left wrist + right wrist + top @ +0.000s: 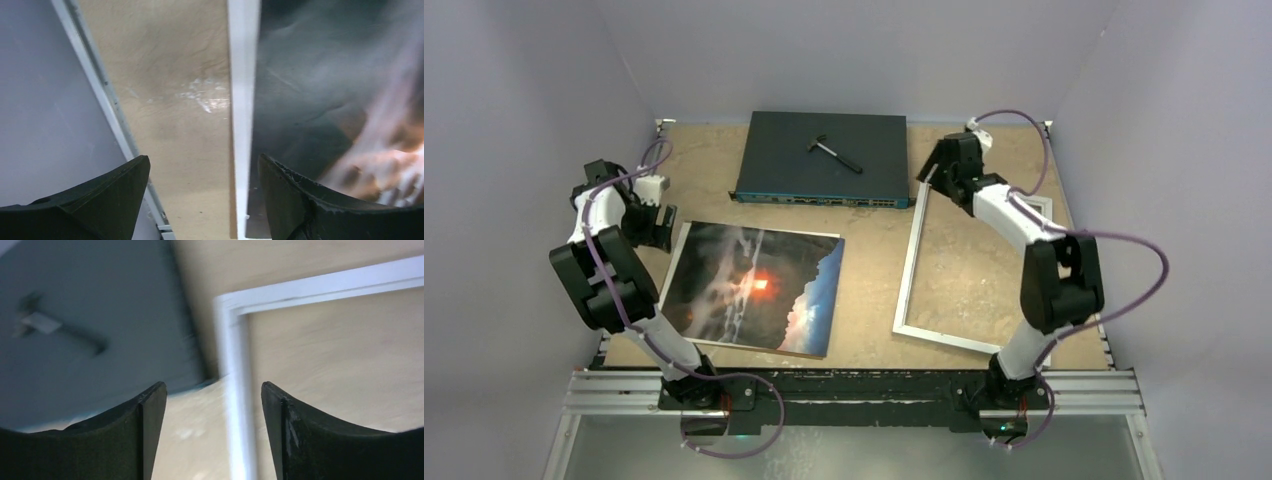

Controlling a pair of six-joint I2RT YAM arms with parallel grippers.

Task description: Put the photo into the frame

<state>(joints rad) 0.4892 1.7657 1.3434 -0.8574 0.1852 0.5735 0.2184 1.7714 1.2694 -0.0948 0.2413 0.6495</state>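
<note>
Lying picture side up on the left half of the desk [874, 270], the photo [754, 288] showed its orange-red glow at centre and a blue band along its right edge. It sat outside the frame [910, 262], which lay flat on the right half, the two apart with bare desk between them.

The left end effector [664, 228] was at the photo's far left corner. In the left wrist view this end effector [204, 200] was spread wide. The white margin of the photo [325, 100] ran between its fingers [100, 200], closer to the right-hand one. Nothing was gripped, and whether the tips touched the desk [170, 100] could not be told.

The right end effector [926, 178] was at the frame's far left corner, just beside the right end of the dark switch box [824, 158], which carried a small hammer-like tool [834, 152]. From the right wrist camera, that end effector [212, 435] also stood wide apart. One white rail of the frame [234, 350] passed between its fingers [320, 440], with the corner just ahead of them. That view was blurred, so contact with the rail could not be judged. The switch box [90, 300] filled the left of that view, with the tool [55, 327] on top.
</note>
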